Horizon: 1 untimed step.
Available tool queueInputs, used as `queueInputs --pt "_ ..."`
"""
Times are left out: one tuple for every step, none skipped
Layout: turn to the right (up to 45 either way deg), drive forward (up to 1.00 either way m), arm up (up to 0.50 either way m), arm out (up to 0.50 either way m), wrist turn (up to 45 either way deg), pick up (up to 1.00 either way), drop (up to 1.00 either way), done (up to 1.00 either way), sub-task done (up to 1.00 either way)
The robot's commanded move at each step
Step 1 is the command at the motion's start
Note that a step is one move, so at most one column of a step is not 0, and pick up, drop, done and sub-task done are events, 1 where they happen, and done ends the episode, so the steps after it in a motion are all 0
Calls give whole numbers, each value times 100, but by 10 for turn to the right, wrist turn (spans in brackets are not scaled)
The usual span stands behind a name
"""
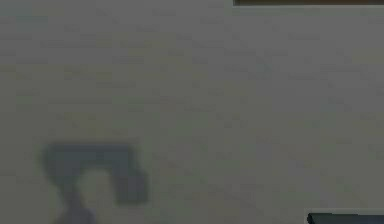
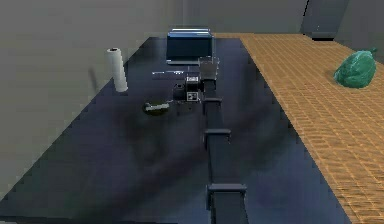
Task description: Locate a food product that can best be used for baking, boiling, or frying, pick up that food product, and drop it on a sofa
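My arm (image 2: pixel 213 140) reaches out as a dark bar over a long dark tabletop (image 2: pixel 110 160) in the arm side view. The gripper (image 2: pixel 181 93) sits at its far end, left of the small white squares. A small dark round thing (image 2: pixel 155 107) with pale flecks lies on the tabletop just left of the gripper. I cannot tell whether the gripper holds anything. Nothing here has a shape I can name as a food.
A white upright roll (image 2: pixel 118 70) stands at the tabletop's left. A blue-grey box (image 2: pixel 190 45) sits at the far end, with a thin pale utensil (image 2: pixel 165 73) before it. Wood floor (image 2: pixel 310 110) holds a green bag (image 2: pixel 357 68). A plain grey wall (image 1: pixel 200 90) faces the forward view.
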Motion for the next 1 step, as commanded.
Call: queueInputs --pt "0 0 0 0 0 100 0 0 0"
